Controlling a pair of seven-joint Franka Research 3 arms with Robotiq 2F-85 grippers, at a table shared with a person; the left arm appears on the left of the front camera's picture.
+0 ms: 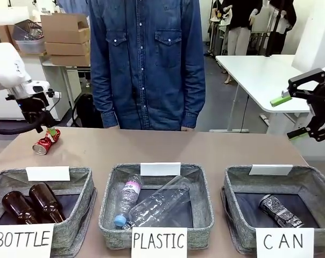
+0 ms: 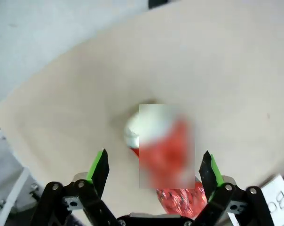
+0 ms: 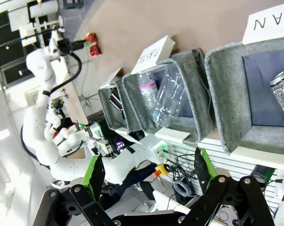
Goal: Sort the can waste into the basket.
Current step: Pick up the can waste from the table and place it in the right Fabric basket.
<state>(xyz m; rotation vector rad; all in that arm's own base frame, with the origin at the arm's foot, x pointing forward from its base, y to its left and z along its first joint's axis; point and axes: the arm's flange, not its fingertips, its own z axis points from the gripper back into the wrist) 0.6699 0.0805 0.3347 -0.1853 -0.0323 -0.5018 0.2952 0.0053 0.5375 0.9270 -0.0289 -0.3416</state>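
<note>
Left gripper (image 2: 153, 162) jaws wide open over red can (image 1: 46, 141) on worktop (image 1: 168, 148) at left, right gripper (image 1: 289, 117) jaws open, empty, silver can (image 1: 280, 209) in CAN basket (image 1: 238, 180) lower right

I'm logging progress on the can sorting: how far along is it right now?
Done: the silver can lies in the CAN basket. In hand: the left gripper, fingers open, hovers over the red can on the table, not gripping it. Left: grasp the red can and carry it to that basket. The right gripper hangs open, holding nothing.
</note>
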